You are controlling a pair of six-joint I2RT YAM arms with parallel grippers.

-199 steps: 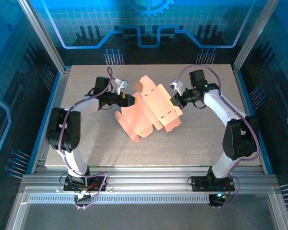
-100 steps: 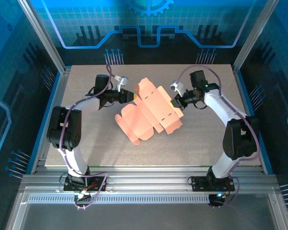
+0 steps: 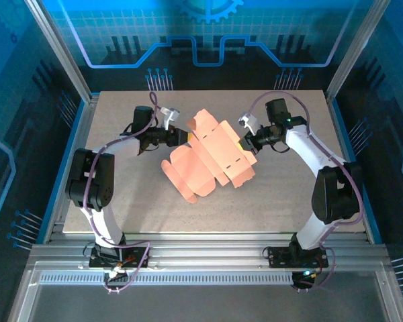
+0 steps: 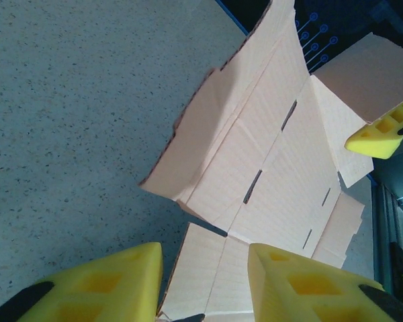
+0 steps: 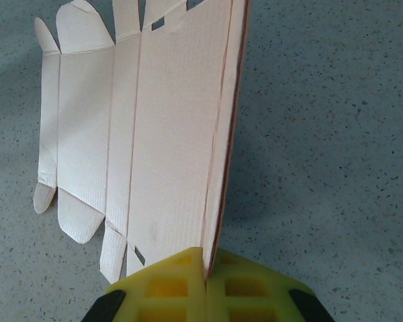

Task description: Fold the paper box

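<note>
Over the last second the left gripper (image 3: pixel 182 137) has been shifted slightly toward the far side along the sheet's left edge. Its jaws have been partly narrowed, so a moderate gap is now seen with nothing clamped. The paper box (image 3: pixel 211 157), not yet folded from a flat die-cut sheet, lies mid-table (image 3: pixel 121 194). Its right panel is pinched and held upright by the tightly closed right gripper (image 3: pixel 242 143). A fresh grip on the left side is judged pending. The raised left flap (image 4: pixel 208 134) stands in that approach.
</note>
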